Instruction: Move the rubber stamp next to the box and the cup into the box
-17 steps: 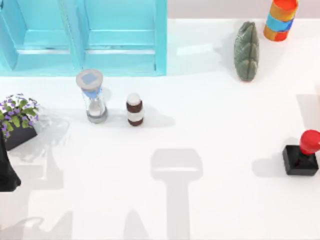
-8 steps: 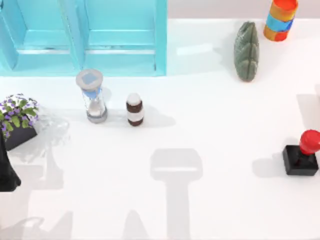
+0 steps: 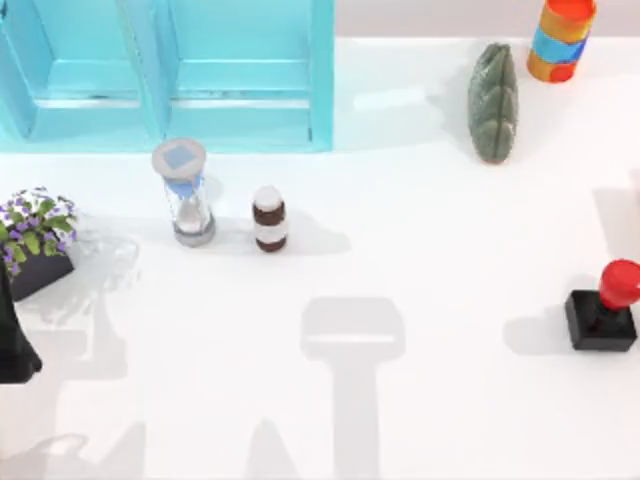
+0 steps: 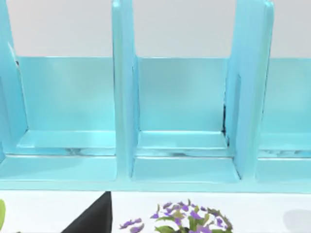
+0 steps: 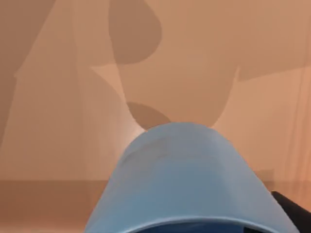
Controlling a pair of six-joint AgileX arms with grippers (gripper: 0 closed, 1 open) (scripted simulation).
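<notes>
Nothing shifts on the table across the last second: same spots for the rubber stamp [image 3: 603,314] near the right edge, black base flat, red knob up, and for everything around it. Blue cup [image 5: 187,179] close under the right wrist camera, rim nearest the lens, against orange-brown walls with shadows on them; no sign of that cup or those walls from above. Right gripper's state: cannot tell. Farther out in the top view: brown bottle [image 3: 269,218] beside an hourglass [image 3: 185,192] near the middle left, green leaf-shaped piece [image 3: 493,101] and striped cylinder [image 3: 561,38] at the far right, turquoise shelf [image 3: 165,75] at the far left, potted flowers [image 3: 35,240] at the left edge. Dark left arm [image 3: 14,340] parked just beside the flowers; its wrist view facing the shelf's compartments [image 4: 182,111] head-on, flowers [image 4: 187,221] low in front. Left gripper's state: cannot tell.
</notes>
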